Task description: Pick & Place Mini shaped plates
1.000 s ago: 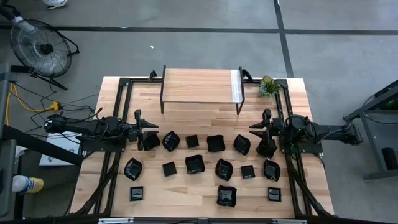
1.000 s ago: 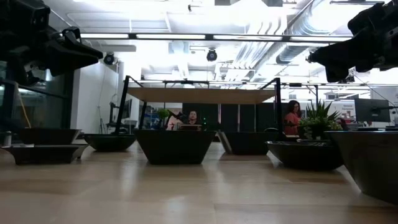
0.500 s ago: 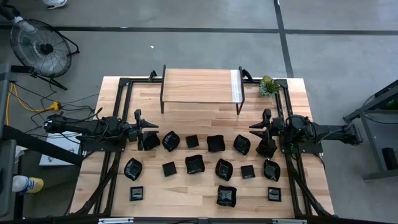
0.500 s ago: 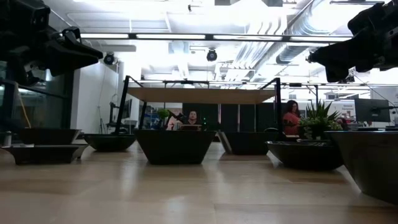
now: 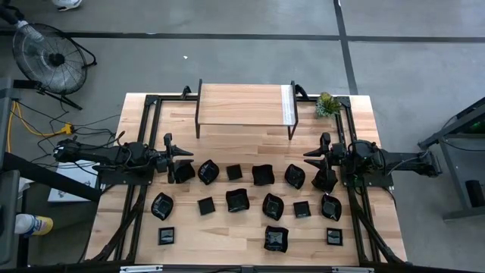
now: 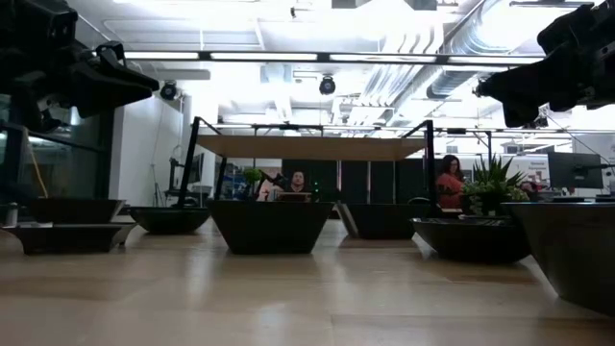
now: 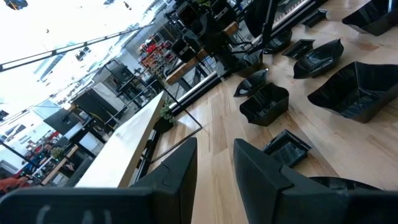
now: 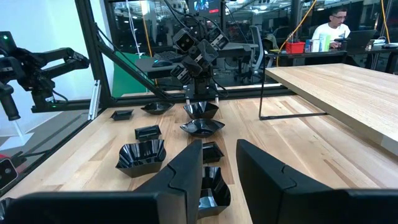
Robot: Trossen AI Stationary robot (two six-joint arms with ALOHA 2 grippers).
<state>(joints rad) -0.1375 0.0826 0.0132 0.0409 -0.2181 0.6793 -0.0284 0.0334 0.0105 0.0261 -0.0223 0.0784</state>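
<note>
Several glossy black mini shaped plates lie flat on the wooden table in three loose rows, among them a wavy one (image 5: 208, 171), a square one (image 5: 237, 200) and one near the front edge (image 5: 276, 238). My left gripper (image 5: 186, 157) hovers open at the left end of the far row, above a plate (image 5: 183, 173). My right gripper (image 5: 309, 158) hovers open at the right end, beside a plate (image 5: 324, 180). Each wrist view shows empty fingers, left (image 7: 214, 149) and right (image 8: 219, 149), with plates (image 7: 264, 102) (image 8: 142, 155) on the table beyond them.
A raised wooden shelf on dark legs (image 5: 244, 105) stands across the far part of the table, with a small green plant (image 5: 327, 105) at its right. Black arm frames run along both table sides. A fan (image 5: 49, 53) stands on the floor. People sit in the room behind (image 6: 450, 183).
</note>
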